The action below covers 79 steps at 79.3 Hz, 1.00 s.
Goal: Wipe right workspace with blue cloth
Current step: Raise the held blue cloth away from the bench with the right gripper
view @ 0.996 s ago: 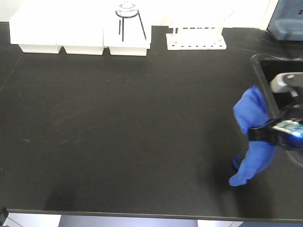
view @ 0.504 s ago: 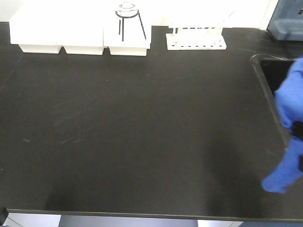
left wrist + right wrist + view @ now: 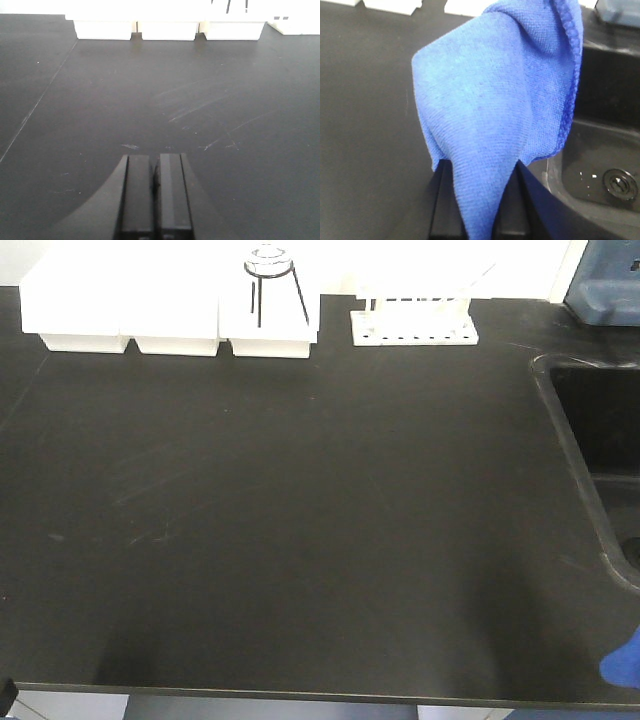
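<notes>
The blue cloth [image 3: 500, 100] fills the right wrist view, bunched and hanging up out of my right gripper [image 3: 481, 167], which is shut on its lower fold. In the front view only a corner of the blue cloth [image 3: 625, 665] shows at the bottom right edge, and the right gripper itself is out of that frame. My left gripper [image 3: 155, 159] is shut with nothing in it, low over the black benchtop [image 3: 150, 100]. The right workspace is in view; the bench seen here has a sink.
A moulded sink basin [image 3: 600, 430] with a drain [image 3: 619, 184] lies at the right. White bins [image 3: 130, 300], a tripod stand [image 3: 270, 280] and a white rack [image 3: 413, 325] line the back edge. A blue-grey box [image 3: 605, 280] sits at the back right.
The right gripper has carried the blue cloth rightward and up, out of the front view; only a corner of cloth remains at the bottom right edge.
</notes>
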Available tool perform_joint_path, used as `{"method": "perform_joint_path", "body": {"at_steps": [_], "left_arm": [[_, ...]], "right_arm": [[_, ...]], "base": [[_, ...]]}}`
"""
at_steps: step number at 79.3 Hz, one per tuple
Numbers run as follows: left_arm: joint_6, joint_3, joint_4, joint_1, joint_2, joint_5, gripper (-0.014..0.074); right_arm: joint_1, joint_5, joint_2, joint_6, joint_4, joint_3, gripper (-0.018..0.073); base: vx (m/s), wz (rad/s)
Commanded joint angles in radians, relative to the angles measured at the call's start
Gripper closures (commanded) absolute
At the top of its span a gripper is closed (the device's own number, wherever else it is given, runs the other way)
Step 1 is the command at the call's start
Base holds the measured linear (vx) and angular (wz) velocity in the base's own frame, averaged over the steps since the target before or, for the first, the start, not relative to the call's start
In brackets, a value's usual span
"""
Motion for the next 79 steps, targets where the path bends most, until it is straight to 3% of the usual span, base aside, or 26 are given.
{"method": "perform_joint_path", "body": {"at_steps": [1,79], "left_arm": [[-0.001,-0.025,-0.001,-0.007,-0.01,-0.085,0.0603],[-0.001,-0.025,-0.001,-0.007,-0.01,-0.085,0.0603]], "right_arm": [[0.001,-0.059,0.009,0.002,0.002,-0.027,0.0563],[0.001,-0.059,0.009,0.002,0.002,-0.027,0.0563]], "base": [[0.0,0.0],[0.0,0.0]]}}
